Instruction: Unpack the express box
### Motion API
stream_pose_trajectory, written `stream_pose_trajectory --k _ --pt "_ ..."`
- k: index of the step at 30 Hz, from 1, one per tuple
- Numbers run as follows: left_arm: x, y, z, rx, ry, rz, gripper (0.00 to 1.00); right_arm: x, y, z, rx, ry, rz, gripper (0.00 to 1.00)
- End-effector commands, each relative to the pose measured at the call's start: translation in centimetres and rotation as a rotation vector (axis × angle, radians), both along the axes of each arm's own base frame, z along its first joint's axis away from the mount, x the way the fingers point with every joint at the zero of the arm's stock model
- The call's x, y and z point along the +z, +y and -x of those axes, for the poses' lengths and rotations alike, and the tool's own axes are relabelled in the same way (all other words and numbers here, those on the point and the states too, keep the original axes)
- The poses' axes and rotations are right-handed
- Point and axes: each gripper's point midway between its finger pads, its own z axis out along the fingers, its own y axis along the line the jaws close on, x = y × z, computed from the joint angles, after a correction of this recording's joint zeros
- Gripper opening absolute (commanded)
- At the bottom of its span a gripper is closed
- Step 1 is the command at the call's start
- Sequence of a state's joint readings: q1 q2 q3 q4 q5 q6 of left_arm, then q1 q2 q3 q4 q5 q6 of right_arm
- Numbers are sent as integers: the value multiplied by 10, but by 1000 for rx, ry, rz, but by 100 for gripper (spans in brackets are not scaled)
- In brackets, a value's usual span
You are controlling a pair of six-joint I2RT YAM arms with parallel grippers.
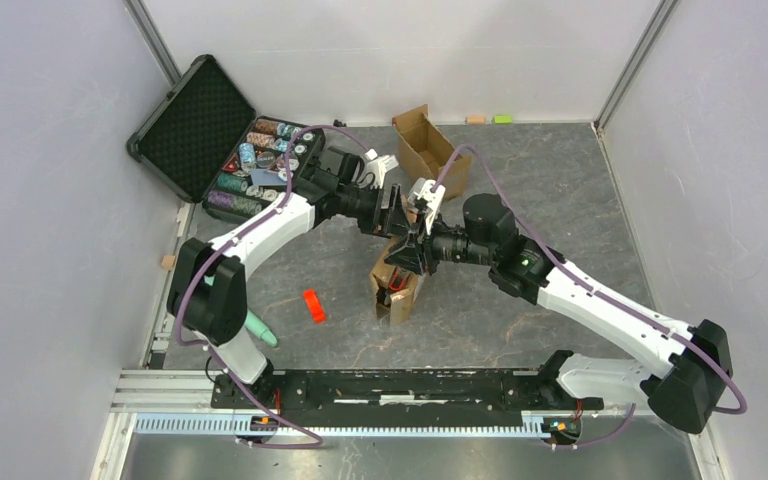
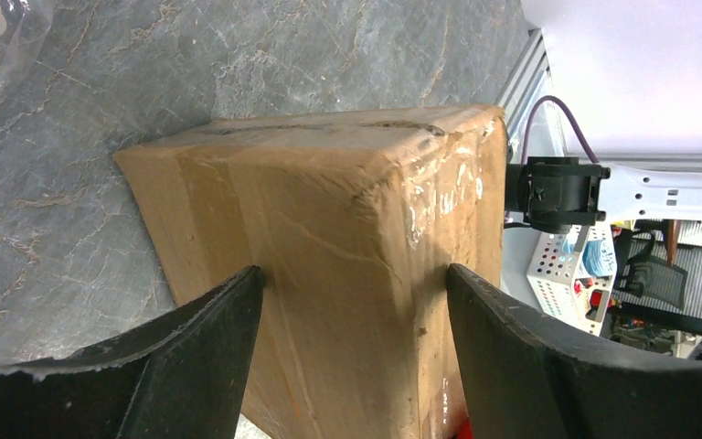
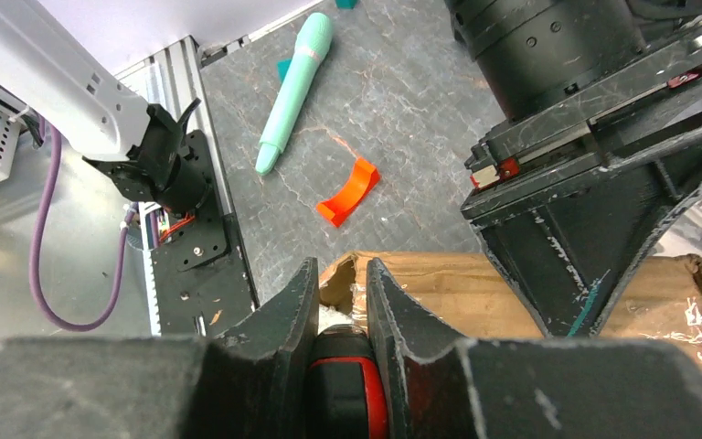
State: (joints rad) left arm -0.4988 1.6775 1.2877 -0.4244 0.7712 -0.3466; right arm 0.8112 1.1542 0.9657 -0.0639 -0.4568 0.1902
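Note:
The express box [image 1: 393, 292], brown cardboard with tape, is tilted up mid-table with its near end torn open. In the left wrist view the box [image 2: 329, 183] sits between my left gripper's [image 2: 355, 274] spread fingers, which press its two sides. From above, the left gripper [image 1: 400, 222] is at the box's far end. My right gripper [image 3: 338, 274] is shut on a black and red object [image 3: 347, 384] right over the torn end of the box [image 3: 439, 288]. From above, the right gripper [image 1: 402, 262] is over the box. No label shows.
An open unlabelled cardboard box [image 1: 423, 140] stands behind. An open black case of chips [image 1: 250, 165] is at the back left. An orange curved piece [image 1: 313, 305] and a teal pen-like stick [image 3: 297, 87] lie near left of the box. Walls enclose the table.

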Motion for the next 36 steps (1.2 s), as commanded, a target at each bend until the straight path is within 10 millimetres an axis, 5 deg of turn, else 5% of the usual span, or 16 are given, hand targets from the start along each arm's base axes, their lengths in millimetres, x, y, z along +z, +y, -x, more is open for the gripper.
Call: stream_pose_trajectory --k 1,6,17,25,31,36 --pt "-5 -2 -11 6 -27 -14 79 -53 -9 10 -25 121 143 0" --pt "-10 -2 -12 11 -19 -22 79 -50 -11 7 -47 106 140 0" --pt "-24 10 -25 57 2 -63 79 25 -9 37 86 -73 15 0" --pt "-20 15 -32 83 -14 -65 80 39 -28 45 34 -87 50 0" --pt "0 10 -33 72 -56 -31 80 82 -41 25 -140 -95 3 0" --pt "33 3 -35 81 -146 2 82 69 -81 -19 -434 4 164 0"
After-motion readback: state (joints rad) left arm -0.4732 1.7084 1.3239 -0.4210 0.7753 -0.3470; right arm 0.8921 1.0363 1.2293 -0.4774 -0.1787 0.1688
